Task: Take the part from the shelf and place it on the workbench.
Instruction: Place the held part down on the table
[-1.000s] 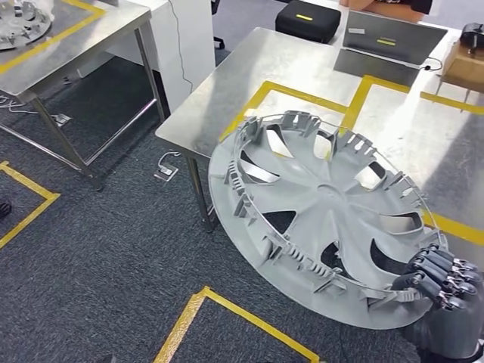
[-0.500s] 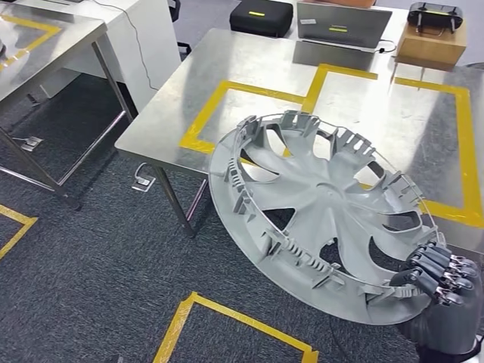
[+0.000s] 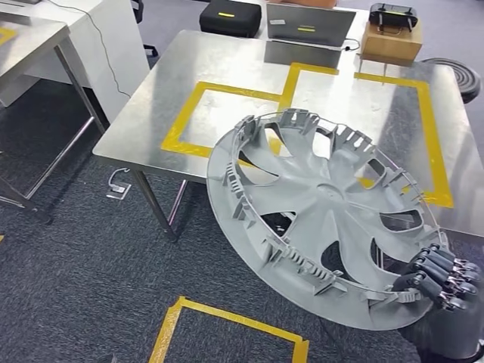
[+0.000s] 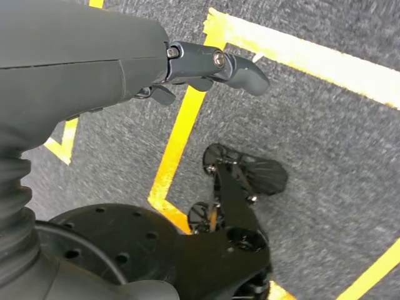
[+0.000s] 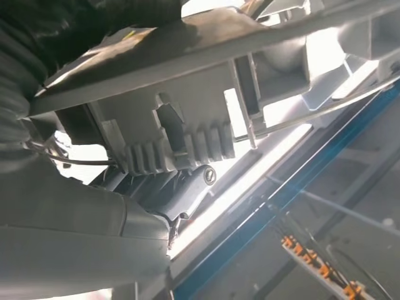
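Workbench (image 3: 171, 83) shifted left, camera turned; right hand (image 3: 439, 291) still grips part (image 3: 320, 215)

One hubcap, two benches, a few small items behind.

One grey hubcap (image 3: 325, 219) sits in one right hand (image 3: 439, 283), and one left hand (image 4: 141, 62) hangs over the carpet. Two steel benches stand here: one bench (image 3: 171, 83) carrying yellow tape, and one side bench (image 3: 29, 34) at the far left. The tape on the nearer bench marks two squares, the left square (image 3: 197, 113) and the right square (image 3: 428, 128). At its far edge lie one black case (image 3: 231, 17), one laptop (image 3: 308, 26) and one wooden box (image 3: 391, 41) with one black device (image 3: 392, 13) on top. One dark round disc (image 3: 459, 76) sits beyond the right corner.
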